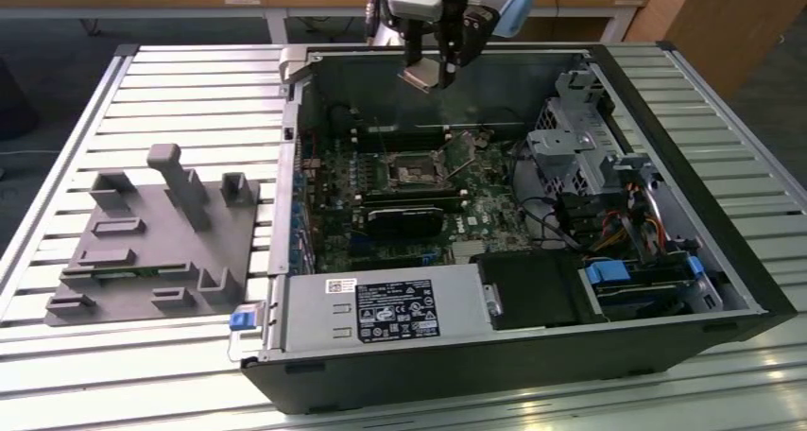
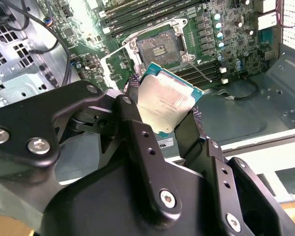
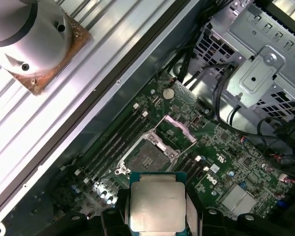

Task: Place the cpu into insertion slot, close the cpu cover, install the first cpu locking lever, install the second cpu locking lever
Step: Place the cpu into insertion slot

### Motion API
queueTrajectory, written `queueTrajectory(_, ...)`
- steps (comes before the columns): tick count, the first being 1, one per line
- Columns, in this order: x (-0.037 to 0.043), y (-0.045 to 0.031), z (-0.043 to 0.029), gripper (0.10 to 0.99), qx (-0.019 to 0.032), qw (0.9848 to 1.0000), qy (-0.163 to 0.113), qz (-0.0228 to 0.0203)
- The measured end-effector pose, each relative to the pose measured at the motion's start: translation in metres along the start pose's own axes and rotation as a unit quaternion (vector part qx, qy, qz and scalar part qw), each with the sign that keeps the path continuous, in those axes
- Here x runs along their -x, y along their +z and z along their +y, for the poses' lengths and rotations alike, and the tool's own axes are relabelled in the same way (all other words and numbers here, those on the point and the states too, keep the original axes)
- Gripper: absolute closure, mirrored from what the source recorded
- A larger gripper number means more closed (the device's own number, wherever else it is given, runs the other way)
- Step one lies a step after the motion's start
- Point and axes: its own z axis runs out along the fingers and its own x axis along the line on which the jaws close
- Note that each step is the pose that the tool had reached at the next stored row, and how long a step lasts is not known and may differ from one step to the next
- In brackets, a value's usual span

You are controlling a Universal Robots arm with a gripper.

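My gripper [image 2: 163,102] is clamped on the cpu [image 3: 156,206], high above the empty insertion slot [image 2: 160,49]; the cpu cover [image 3: 179,129] stands open, so I judge all four steps remain.

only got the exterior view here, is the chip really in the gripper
Observer: Yes. In the second wrist view the gripper is shut on the chip, silvery top showing.
Operator: socket empty
Observer: Yes. In the first wrist view the socket is bare, with its dark centre showing.
Operator: cover up or down
Observer: Up. The cover stands flipped open beside the socket.
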Motion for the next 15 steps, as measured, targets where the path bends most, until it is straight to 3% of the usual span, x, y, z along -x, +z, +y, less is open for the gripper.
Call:
queueTrajectory(4, 0.0000, 0.0007, -0.0001, 0.545, 0.0001, 0.9995, 0.031, -0.0032)
queueTrajectory(9, 0.0000, 0.0019, -0.0002, 0.545, 0.0004, 0.9972, 0.075, -0.0074)
queueTrajectory(12, 0.0000, 0.0026, -0.0002, 0.545, 0.0007, 0.9947, 0.102, -0.0099)
queueTrajectory(15, 0.0001, 0.0039, -0.0003, 0.545, 0.0013, 0.9898, 0.142, -0.0133)
